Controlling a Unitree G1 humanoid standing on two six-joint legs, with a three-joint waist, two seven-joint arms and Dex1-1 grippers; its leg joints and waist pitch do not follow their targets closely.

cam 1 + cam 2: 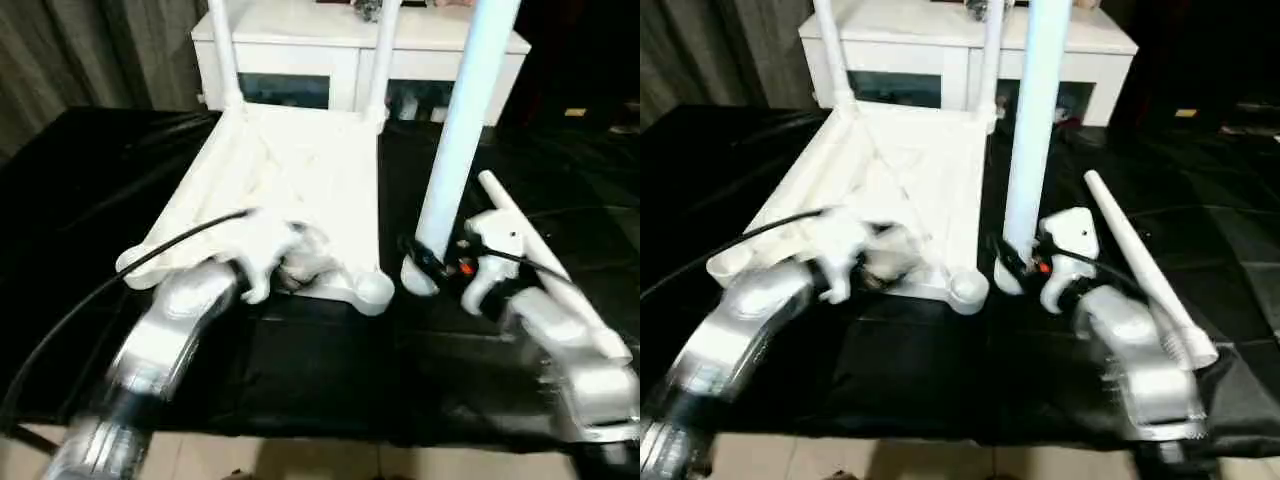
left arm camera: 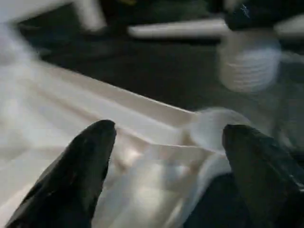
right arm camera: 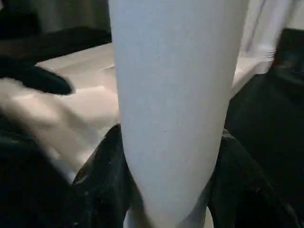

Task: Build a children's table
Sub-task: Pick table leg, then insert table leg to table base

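I see the counter [image 1: 300, 370], covered w/ black cloth. On it lies the table top [image 1: 290, 190], upside down (ribbed side up, two legs standing at its far corners), and just right of it a loose leg [image 1: 1145, 270] lies flat.

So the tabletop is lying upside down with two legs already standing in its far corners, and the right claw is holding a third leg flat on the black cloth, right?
Not quite. The right claw holds the third leg upright, not flat, as the left eye view shows. The leg lying flat on the black cloth is a fourth leg, beside that arm. The rest holds: the tabletop lies upside down with two legs in its far corners.
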